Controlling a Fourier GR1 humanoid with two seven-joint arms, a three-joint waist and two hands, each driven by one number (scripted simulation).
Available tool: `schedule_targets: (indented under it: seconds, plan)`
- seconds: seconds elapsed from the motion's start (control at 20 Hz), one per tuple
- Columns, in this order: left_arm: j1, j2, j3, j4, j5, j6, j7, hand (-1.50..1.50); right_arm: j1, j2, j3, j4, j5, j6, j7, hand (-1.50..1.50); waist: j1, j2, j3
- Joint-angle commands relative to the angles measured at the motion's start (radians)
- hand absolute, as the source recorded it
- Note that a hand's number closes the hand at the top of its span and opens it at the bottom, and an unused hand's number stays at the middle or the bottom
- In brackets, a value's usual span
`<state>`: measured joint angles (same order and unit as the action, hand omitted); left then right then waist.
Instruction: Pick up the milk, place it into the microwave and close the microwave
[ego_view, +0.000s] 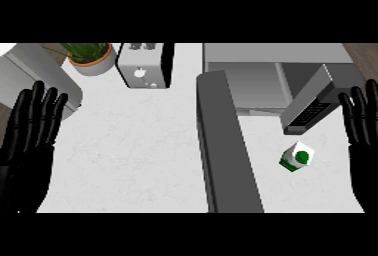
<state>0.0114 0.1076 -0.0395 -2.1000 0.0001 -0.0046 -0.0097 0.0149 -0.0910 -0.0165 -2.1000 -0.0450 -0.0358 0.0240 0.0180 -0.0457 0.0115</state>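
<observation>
- Head view: we see the small white-and-green milk carton (298, 156) on the white counter (133, 150), just right of the dark grey open microwave door (229, 150).
- Our left hand (26, 145) and right hand (363, 140) rest open, holding nothing.

The plant (87, 52) and toaster (143, 65) are cut off at the top; the right hand (363, 134) runs off the right edge.

Overall light: bright, even, diffuse.
Counter (133, 150): pale, uniformly lit.
Microwave (251, 85) interior: darker grey, shaded.
Shadows: faint.
</observation>
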Motion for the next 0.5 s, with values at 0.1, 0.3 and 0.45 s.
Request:
schedule_targets:
  seconds: [0.1, 0.3, 0.45]
  plan:
    - [-0.036, -0.013, 0.041, 0.014, -0.025, 0.040, -0.006, -1.50, -0.079, 0.036, 0.007, 0.058, 0.135, -0.093, -0.065, -1.50, -0.015, 0.046, -0.012]
    - [0.026, -0.089, 0.042, 0.094, -0.023, 0.107, 0.006, -1.50, -0.103, 0.070, 0.078, 0.077, 0.302, -0.196, 0.078, -1.50, -0.011, 0.048, -0.013]
    - [0.159, -0.085, 0.049, -0.001, 0.000, 0.085, -0.014, -1.50, -0.077, 0.090, 0.165, 0.054, 0.348, -0.240, 0.131, -1.50, -0.009, 0.044, -0.012]
